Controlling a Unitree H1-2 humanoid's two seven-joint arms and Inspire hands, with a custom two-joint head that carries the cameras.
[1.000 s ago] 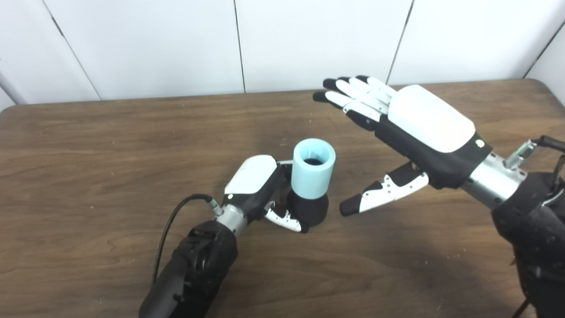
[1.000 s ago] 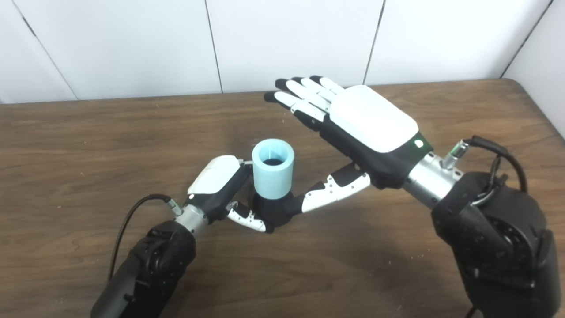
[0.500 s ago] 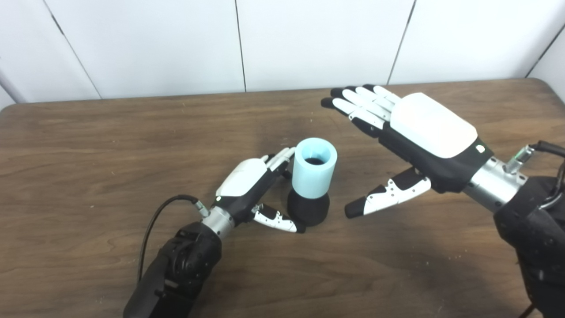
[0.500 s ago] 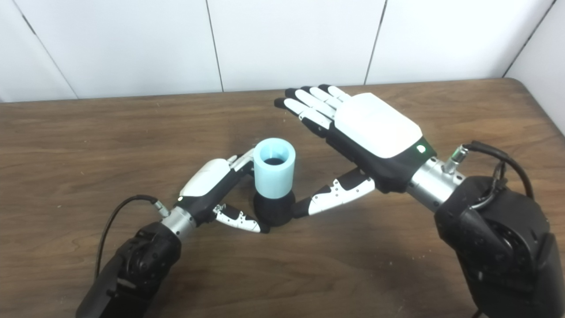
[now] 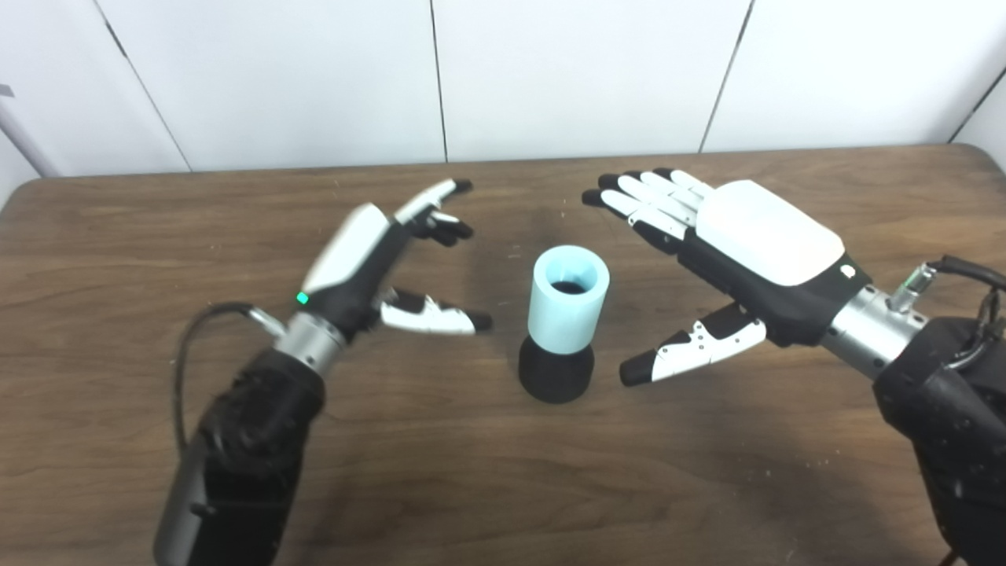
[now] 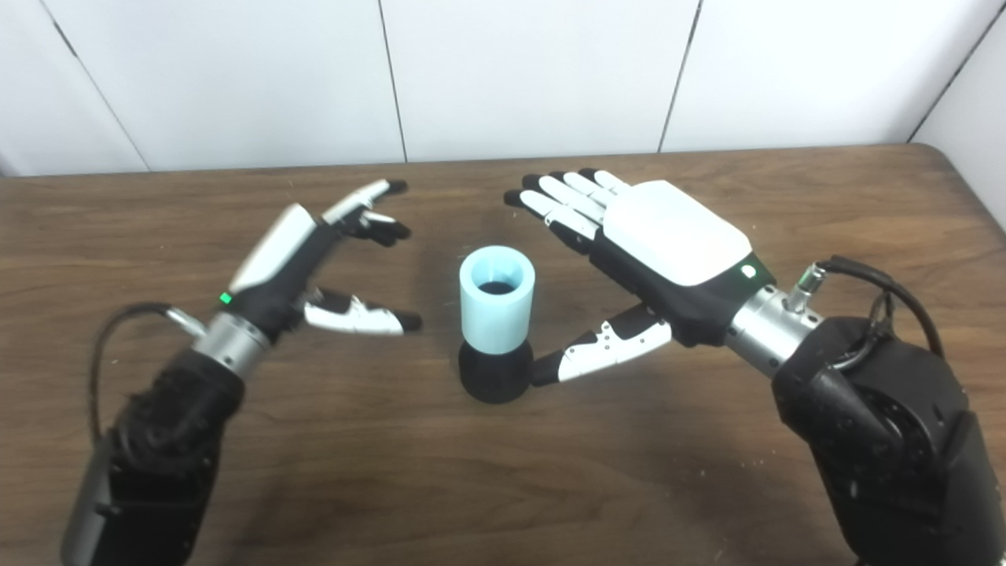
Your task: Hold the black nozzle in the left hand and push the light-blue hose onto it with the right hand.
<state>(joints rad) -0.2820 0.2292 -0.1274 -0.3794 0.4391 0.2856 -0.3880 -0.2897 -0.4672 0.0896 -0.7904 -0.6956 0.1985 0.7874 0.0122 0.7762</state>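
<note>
The light-blue hose, a short open-topped cylinder, stands upright on the black nozzle in the middle of the wooden table. Neither hand touches the pair. My left hand hovers open to its left, fingers spread and thumb pointing toward the hose. To the right and a little behind, my right hand is open too, palm down. Its thumb tip ends close beside the nozzle.
A white panelled wall runs along the table's far edge. A black cable loops from my left wrist. The table's right corner shows in the right eye view at the table edge.
My left hand has let go of the nozzle, opened, and drawn back to the left and upward. The right hand has dropped slightly. The joined hose and nozzle stay standing on the table.
</note>
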